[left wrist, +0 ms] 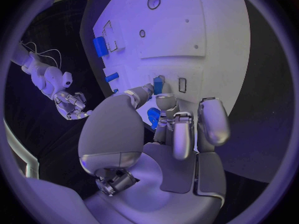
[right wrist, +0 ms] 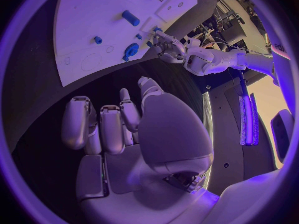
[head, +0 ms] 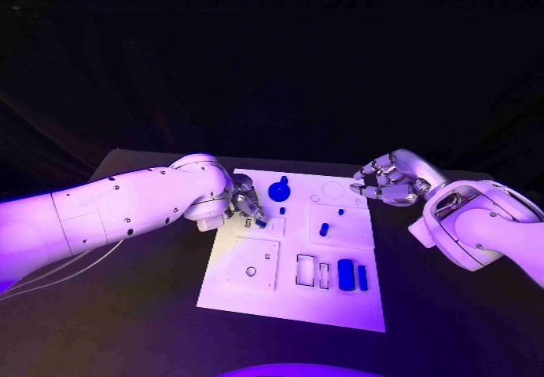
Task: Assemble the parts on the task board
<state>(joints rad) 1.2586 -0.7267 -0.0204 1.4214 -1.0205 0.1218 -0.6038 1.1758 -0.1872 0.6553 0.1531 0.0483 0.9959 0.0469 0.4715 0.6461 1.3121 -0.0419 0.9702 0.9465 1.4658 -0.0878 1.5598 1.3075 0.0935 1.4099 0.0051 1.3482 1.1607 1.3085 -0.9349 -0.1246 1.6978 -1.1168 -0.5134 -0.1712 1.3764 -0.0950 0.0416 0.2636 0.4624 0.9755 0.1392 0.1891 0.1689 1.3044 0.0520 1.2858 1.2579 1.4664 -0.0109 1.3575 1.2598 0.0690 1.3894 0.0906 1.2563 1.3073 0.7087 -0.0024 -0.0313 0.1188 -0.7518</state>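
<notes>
At the board's [head: 233,271] ten o'clock corner, I see my left hand [head: 244,203] pinching a small blue part [head: 261,223]; my right hand [head: 384,182] hovers at two o'clock, fingers curled, holding nothing.

Blue part [left wrist: 158,86] between fingers [left wrist: 166,103]

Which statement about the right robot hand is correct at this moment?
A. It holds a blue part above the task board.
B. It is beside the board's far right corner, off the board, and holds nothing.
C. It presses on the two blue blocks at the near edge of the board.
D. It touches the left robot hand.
B. The right robot hand sits just off the far right corner of the task board with curled fingers and nothing in them, apart from the left robot hand.
</notes>
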